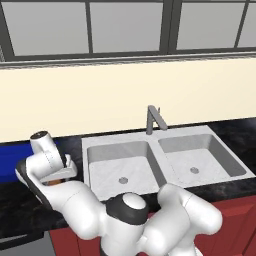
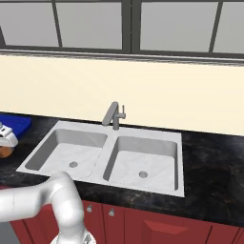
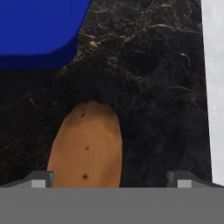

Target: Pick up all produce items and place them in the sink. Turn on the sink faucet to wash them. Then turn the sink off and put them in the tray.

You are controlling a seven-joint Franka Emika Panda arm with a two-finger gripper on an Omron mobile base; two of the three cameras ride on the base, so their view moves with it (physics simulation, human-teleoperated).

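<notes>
- Step in hand: the first pick-up. The two-finger gripper point(image 3: 111, 178) hangs low over the black, gold-veined stone counter point(image 3: 148, 87), left of the sink, jaws spread to their widest and holding nothing.
- Task item: one small brown-orange oval potato point(image 3: 86, 148), lying flat on the counter. In the hand view it sits between the two dark fingertips point(image 3: 40, 179), nearer one of them than the other, apparently not touching either.
- Appearance: smooth matt skin, tan to orange, with a few small dark eye-spots along its length; rounded far end, near end cut off at the picture's edge. Judged firm and rigid, likely to roll if nudged.
- Position relative to fixtures: near the bright blue rectangular tray point(image 3: 37, 30) with rounded edges, which stands apart beyond it; the light grey marbled double-basin sink point(image 1: 165, 172) lies to the other side, both basins bare.
- Faucet: grey metal faucet point(image 1: 154, 119) with upright post and angled spout, behind the divider; no water seen running.
- Next move, as judged: centre the jaws on the potato, lower slightly, then close across its narrow width before lifting toward the nearer basin.
- Risk, as judged: an off-centre close could push the potato sideways.
</notes>
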